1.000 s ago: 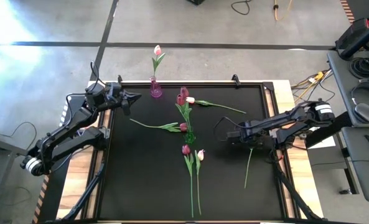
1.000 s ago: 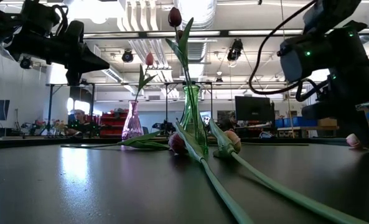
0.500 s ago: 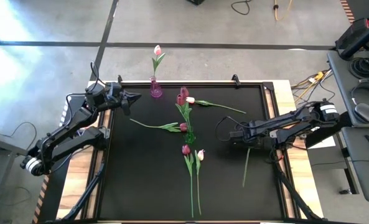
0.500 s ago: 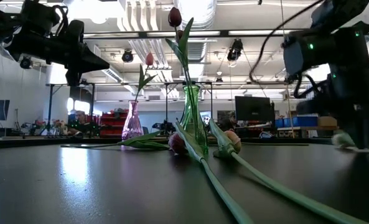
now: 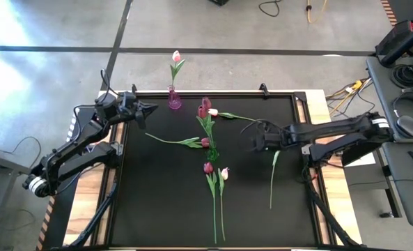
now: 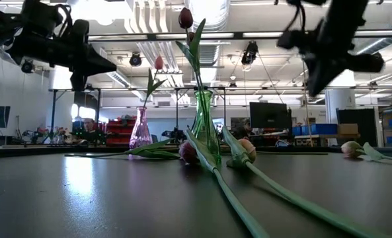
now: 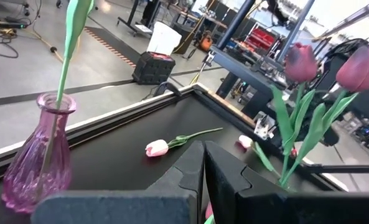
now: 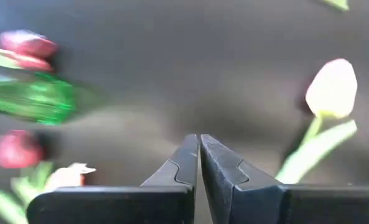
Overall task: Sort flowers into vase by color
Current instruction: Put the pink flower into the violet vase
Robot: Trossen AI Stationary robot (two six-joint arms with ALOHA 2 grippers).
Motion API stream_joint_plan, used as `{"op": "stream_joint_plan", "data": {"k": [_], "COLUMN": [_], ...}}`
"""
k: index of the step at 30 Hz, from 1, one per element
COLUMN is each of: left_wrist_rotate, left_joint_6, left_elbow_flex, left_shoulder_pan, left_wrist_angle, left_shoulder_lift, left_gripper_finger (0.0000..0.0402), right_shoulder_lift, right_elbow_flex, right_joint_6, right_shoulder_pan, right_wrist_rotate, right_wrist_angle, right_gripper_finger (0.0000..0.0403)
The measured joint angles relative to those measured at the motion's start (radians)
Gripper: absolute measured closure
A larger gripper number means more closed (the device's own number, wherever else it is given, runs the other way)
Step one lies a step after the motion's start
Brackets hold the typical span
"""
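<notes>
A pink vase (image 5: pixel 173 101) at the table's far edge holds one pale pink tulip (image 5: pixel 176 56). A green vase (image 5: pixel 212 150) at mid-table holds dark red tulips (image 5: pixel 205 106). Several more tulips lie flat on the black table: a pale one (image 5: pixel 213 112), a dark one (image 5: pixel 205 142), and a dark and pale pair (image 5: pixel 216 170). My right gripper (image 5: pixel 256 143) is shut and empty, raised above the table (image 6: pixel 313 88). A pale tulip (image 8: pixel 331 87) lies just to its right (image 5: pixel 273 174). My left gripper (image 5: pixel 147 110) is shut and empty, raised by the pink vase (image 7: pixel 40 149).
The black table has a raised rim (image 5: pixel 213 93). The stems of the lying pair (image 5: pixel 216 209) reach toward the near edge. Bare table shows at the near left (image 5: pixel 157 202) and the near right. A side table with cables (image 5: pixel 404 63) stands to the right.
My right gripper has risen from the table surface and gone toward the table's left, toward the green vase. The pale tulip that lay at its fingers stays on the table, its head end shifted a little toward the far edge.
</notes>
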Motion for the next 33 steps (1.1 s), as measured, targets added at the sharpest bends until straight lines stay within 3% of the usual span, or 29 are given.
{"op": "stream_joint_plan", "data": {"k": [6,11,24,33], "left_wrist_rotate": [0.014,0.016,0.018,0.018], "left_joint_6": [-0.007,-0.001,0.012,0.026], "left_elbow_flex": [0.019,0.028,0.028,0.028], "left_shoulder_pan": [0.0,0.0,0.0,0.0], "left_wrist_angle": [0.012,0.01,0.008,0.008], "left_shoulder_lift": [0.001,0.002,0.027,0.066], "left_gripper_finger": [0.0402,0.0402,0.0402,0.0402], "right_shoulder_lift": [-0.003,-0.001,-0.033,-0.033], "right_elbow_flex": [0.167,0.193,-0.087,-0.236], "right_joint_6": [-0.125,-0.068,0.206,0.311], "right_shoulder_pan": [-0.008,-0.008,0.008,0.007], "right_wrist_rotate": [0.089,0.098,-0.123,-0.153], "right_wrist_angle": [-0.158,-0.309,-0.223,-0.077], "right_gripper_finger": [0.039,0.038,0.0258,0.0245]}}
